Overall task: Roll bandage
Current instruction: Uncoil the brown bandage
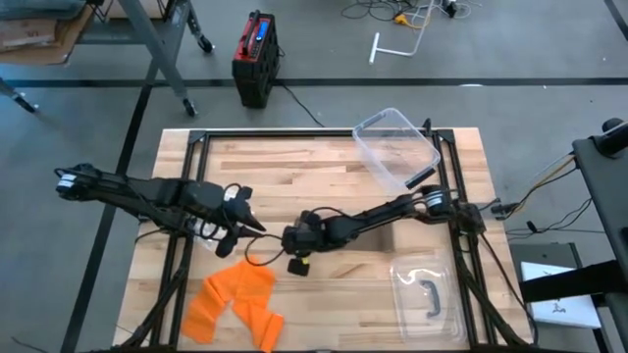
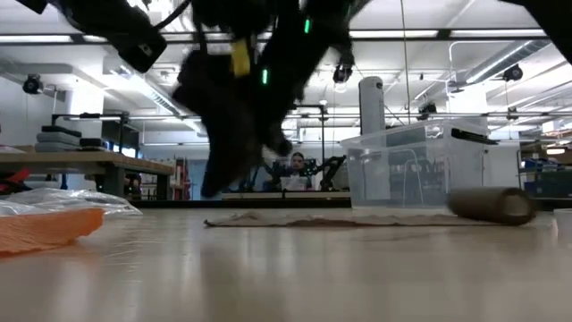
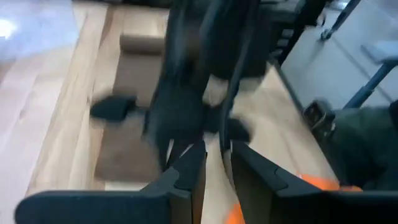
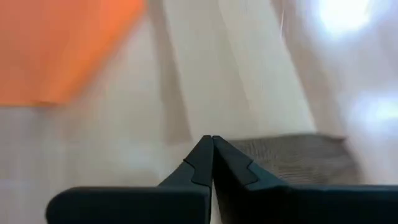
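Brown bandage [image 3: 134, 106] lying flat mid-table [image 1: 324, 294], part rolled. Left tool [image 1: 257, 228] hovering beside it, fingers narrowly parted, gripping nothing seen. Right tool [image 4: 212, 144] closed, empty, pointing at its end.

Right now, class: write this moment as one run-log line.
task: roll bandage | left claw: nearly shut, mid-table | right claw: shut, at bandage | orange cloth: front-left

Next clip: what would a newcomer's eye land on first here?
Probably the orange bandage at the table's front left edge, the one bright thing. Then the two dark arms meeting mid-table, left gripper and shut right gripper close together. A clear bin sits tilted at the back right.
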Robot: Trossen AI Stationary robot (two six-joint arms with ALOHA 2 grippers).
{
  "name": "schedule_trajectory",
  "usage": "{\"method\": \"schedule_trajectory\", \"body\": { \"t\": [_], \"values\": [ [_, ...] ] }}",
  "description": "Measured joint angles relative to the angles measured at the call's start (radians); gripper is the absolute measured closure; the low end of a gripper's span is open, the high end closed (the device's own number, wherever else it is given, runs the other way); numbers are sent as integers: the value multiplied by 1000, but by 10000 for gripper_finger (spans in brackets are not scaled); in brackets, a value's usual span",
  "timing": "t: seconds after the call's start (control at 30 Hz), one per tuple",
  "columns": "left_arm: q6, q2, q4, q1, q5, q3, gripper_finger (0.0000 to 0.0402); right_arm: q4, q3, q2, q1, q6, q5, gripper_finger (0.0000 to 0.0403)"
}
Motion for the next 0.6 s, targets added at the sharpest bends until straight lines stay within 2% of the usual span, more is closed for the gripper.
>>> {"method": "schedule_trajectory", "body": {
  "t": [0.17, 0.3, 0.47, 0.6],
  "values": [
    [26, 11, 10, 0, 0, 0, 333, -111, -33, -129, 31, 45, 97, 399],
    [33, 16, 31, 0, -2, -8, 333, -208, -102, -249, 66, 153, 162, 371],
    [71, 28, 246, 0, -2, -97, 333, -266, -227, -377, 120, 307, 226, 317],
    [64, 102, 457, 2, -2, -172, 333, -261, -333, -446, 151, 502, 251, 276]
  ]
}}
